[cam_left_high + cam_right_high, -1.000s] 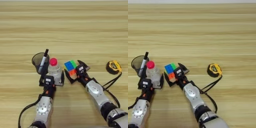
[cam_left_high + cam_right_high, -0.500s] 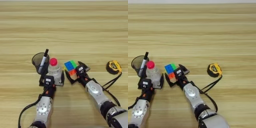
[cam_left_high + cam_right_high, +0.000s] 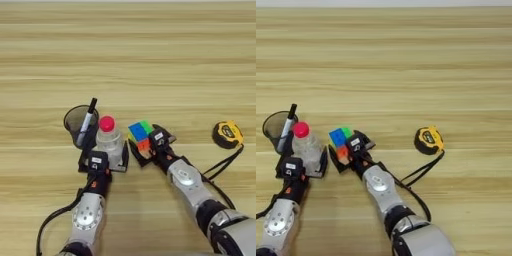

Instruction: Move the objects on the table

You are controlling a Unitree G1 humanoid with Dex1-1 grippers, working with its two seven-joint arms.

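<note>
Two pincers were each engaged with an object near the front of the tabletop [image 3: 150, 55]. The left pincer [image 3: 103, 159] was open around the lower body of the clear plastic bottle [image 3: 108, 141], which stood upright with its red cap on top, just beside the black mesh cup [image 3: 76, 119] holding a marker [image 3: 88, 120]. The bottle looked light, thin-walled and smooth; it would likely dent or slip under a hard squeeze, so a hold low on the body seemed best to keep it from tipping.

The right pincer [image 3: 148, 146] had its fingers on either side of the puzzle cube [image 3: 140, 136], closing on it. The cube appeared rigid and light, with flat glossy faces; opposite flat faces looked the surest place to grip, since a corner hold might twist its layers.

Well to the right lay the tape measure [image 3: 228, 134], untouched, its black wrist strap [image 3: 224, 164] trailing toward the right arm. It seemed the heaviest and hardest of the three, best taken across its flat sides rather than by the limp strap.
</note>
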